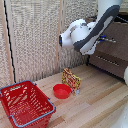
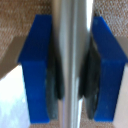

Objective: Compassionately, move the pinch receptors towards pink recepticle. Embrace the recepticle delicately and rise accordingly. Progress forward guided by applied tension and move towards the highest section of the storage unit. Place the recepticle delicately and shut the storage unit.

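Straddling the drawer handle (image 2: 74, 64), blue fingers (image 2: 37, 65) (one each side) flank it

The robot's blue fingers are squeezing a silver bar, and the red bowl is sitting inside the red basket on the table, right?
Not quite. The exterior view shows the red bowl on the wooden table beside the red basket, not inside it. The wrist view does show the blue fingers around the silver bar.
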Tool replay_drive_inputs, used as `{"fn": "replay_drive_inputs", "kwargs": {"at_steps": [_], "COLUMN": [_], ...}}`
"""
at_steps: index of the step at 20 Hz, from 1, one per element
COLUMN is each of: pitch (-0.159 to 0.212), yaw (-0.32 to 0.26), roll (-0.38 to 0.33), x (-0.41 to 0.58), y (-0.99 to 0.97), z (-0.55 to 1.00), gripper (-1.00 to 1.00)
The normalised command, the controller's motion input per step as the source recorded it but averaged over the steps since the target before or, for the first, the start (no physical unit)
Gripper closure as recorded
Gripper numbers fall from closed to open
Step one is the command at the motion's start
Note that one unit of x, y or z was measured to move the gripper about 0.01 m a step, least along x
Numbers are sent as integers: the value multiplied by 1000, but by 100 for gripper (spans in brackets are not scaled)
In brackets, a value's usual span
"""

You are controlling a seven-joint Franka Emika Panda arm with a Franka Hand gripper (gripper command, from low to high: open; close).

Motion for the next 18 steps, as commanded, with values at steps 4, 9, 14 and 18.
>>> {"fn": "replay_drive_inputs", "kwargs": {"at_steps": [4,9,14,18], "pitch": [32,16,0,-1], "yaw": [0,0,0,1], "roll": [-112,-49,-42,-5], "x": [329,197,29,-1], "y": [-632,-734,-775,-919], "z": [327,377,371,295], "gripper": [100,100,100,100]}}
